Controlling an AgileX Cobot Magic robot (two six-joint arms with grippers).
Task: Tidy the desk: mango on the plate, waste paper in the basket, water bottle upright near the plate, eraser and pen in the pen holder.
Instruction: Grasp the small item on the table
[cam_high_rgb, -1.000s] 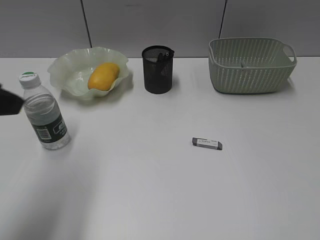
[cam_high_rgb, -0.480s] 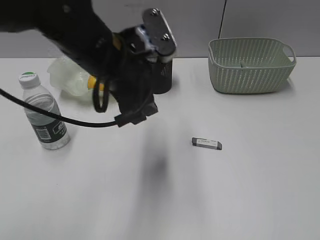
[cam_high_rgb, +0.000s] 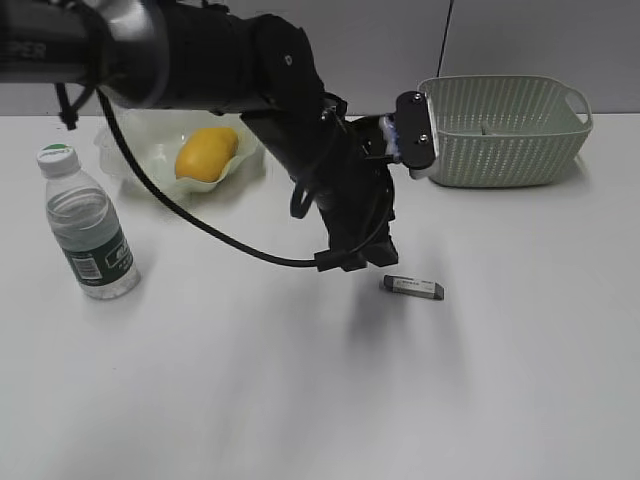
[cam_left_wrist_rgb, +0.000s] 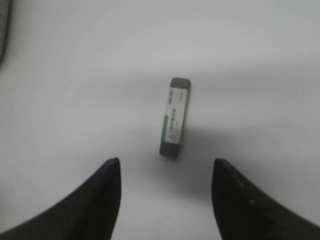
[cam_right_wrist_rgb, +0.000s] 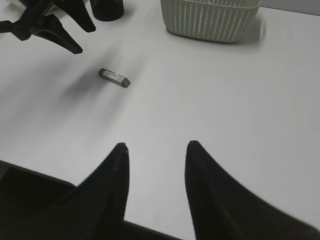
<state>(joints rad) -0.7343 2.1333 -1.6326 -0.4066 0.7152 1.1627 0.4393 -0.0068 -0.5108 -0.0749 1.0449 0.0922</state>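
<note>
One eraser (cam_high_rgb: 414, 288) lies flat on the white desk (cam_high_rgb: 300, 400), and the left gripper (cam_high_rgb: 362, 258) hangs just beside it, on its left in the exterior view and apart from it. In the left wrist view the eraser (cam_left_wrist_rgb: 175, 117) sits ahead of the two dark fingers (cam_left_wrist_rgb: 97, 200), lined up with the gap between them but not yet inside it, its long side pointing away from the camera.

Half a second earlier the left arm was over the middle of the desk, in front of the plate (cam_high_rgb: 130, 140) and the pen holder; now it has swung right and down toward the eraser, covering the pen holder and leaving the mango (cam_high_rgb: 207, 152) in the plate in view. A second ago the arm was barely in the picture at the left edge. The water bottle (cam_high_rgb: 88, 225), upright at the left, the basket (cam_high_rgb: 500, 130) at the back right and the eraser have not moved.

The left gripper's jaws stand spread, holding nothing and touching nothing. The right gripper (cam_right_wrist_rgb: 155, 170) hovers above the near part of the desk, jaws parted and empty, well apart from the eraser (cam_right_wrist_rgb: 114, 77).
</note>
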